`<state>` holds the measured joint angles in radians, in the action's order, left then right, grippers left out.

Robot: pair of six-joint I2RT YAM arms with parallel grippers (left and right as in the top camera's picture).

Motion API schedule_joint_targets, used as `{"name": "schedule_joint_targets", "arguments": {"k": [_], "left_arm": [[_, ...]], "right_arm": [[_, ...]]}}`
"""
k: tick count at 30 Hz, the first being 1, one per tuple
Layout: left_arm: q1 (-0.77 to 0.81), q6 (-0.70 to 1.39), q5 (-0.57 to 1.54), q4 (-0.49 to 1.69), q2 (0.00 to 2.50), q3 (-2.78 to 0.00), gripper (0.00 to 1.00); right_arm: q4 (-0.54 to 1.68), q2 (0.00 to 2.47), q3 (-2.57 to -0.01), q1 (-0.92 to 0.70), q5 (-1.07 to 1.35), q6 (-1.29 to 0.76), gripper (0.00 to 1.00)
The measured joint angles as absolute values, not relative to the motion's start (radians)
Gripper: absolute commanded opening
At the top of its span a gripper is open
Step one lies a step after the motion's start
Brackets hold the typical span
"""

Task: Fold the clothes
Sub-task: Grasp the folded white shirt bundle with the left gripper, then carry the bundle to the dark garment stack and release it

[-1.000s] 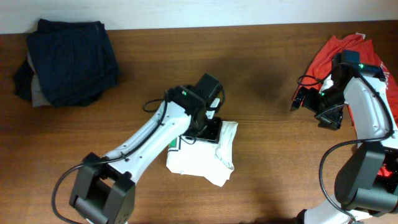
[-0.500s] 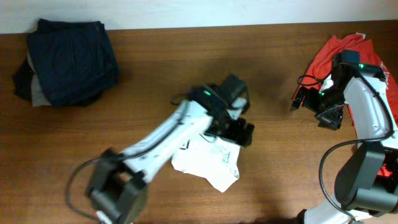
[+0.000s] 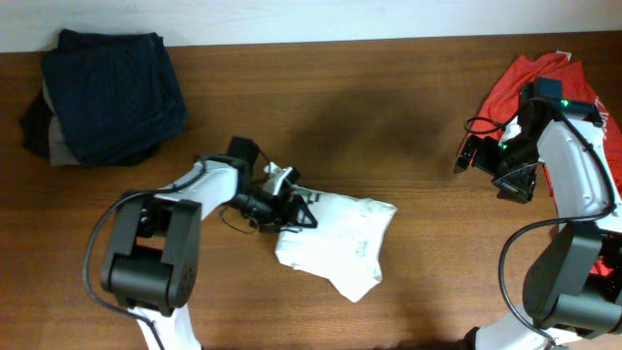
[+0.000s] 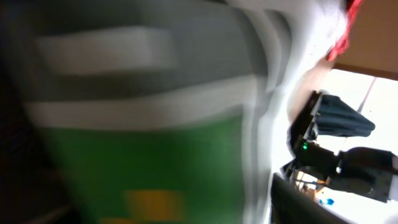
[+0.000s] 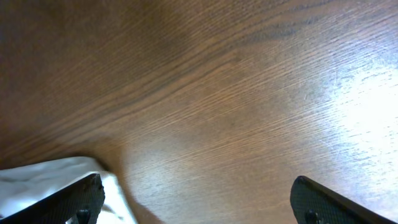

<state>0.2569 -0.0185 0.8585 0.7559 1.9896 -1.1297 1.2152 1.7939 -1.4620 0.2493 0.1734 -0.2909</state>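
White shirt [image 3: 340, 238] on table [image 3: 408, 126] centre: folded into a compact packet. Left jaws at its left edge; clenched or not, cannot tell, wrist view blurred. Right jaws spread, empty, near red tee [image 3: 505, 87], not yet folded.

right gripper [image 5: 199, 196] spread wide over table [image 5: 236, 93]; white shirt [image 5: 43, 182] bottom-left.

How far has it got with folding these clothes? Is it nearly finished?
Partway, at best. A dark pile at the far left corner looks folded. The left hand is at the edge of the white shirt, which lies folded in the middle; whether it grips the cloth is unclear. The red tee sits crumpled on the right, not yet folded, and the right hand hangs open over the table.
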Motion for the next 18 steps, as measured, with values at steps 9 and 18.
{"name": "schedule_joint_targets", "arguments": {"k": [9,18], "left_arm": [[0.126,0.080,0.052,0.597,2.038,-1.443,0.01],[-0.095,0.030,-0.109,0.694,2.053,-1.992,0.01]], "right_arm": [[1.216,1.794,-1.462,0.249,0.173,-0.291,0.99],[1.216,1.794,-1.462,0.249,0.173,-0.291,0.99]]}}
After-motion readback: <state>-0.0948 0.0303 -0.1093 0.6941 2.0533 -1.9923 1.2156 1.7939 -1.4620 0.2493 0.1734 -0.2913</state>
